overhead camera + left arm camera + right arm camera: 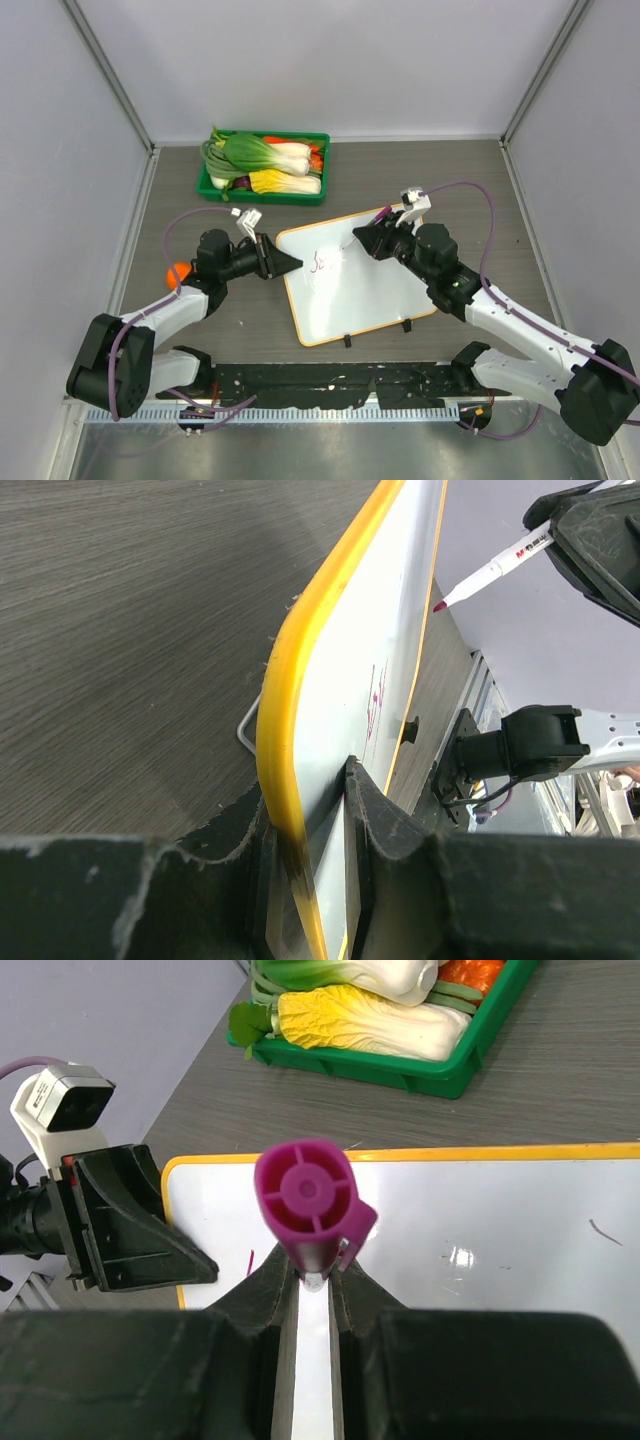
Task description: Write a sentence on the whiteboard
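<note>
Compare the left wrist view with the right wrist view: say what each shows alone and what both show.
Only the left wrist view: the marker's bare tip and the outside of the right gripper. Only the right wrist view: the green tray of vegetables and the marker's purple cap end. Both: the whiteboard, the marker, the left gripper at the board's yellow rim, and some purple writing.

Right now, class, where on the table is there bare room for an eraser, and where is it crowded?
Free: table right of green tray, and near-left of whiteboard. Crowded: between left gripper and right gripper with marker.
</note>
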Robot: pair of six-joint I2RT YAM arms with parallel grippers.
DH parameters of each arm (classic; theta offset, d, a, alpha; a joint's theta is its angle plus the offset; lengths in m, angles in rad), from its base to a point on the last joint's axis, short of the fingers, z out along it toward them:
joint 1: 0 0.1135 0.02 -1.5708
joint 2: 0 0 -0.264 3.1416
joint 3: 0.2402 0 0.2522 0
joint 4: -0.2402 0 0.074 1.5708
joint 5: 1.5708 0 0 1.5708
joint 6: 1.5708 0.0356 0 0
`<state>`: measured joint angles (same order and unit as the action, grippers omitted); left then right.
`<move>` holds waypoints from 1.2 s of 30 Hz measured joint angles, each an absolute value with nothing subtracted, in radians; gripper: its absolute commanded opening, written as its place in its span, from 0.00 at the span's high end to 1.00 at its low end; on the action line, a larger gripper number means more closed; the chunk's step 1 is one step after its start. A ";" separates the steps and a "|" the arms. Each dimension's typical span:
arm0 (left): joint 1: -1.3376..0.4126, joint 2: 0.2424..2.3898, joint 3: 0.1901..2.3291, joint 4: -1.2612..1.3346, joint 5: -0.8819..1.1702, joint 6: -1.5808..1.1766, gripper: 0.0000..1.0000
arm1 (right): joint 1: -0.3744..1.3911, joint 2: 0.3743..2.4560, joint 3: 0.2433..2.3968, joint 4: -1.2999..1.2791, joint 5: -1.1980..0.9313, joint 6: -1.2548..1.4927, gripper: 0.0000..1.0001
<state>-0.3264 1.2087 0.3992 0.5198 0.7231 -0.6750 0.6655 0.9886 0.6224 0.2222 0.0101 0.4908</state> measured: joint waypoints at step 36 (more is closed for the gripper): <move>-0.326 1.213 0.399 0.521 0.723 -0.676 1.00 | 0.665 0.958 0.524 0.231 0.026 0.490 0.99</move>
<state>-0.3264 1.2125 0.3992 0.5205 0.7231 -0.6758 0.6655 0.9577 0.5240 0.2306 0.0257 0.4900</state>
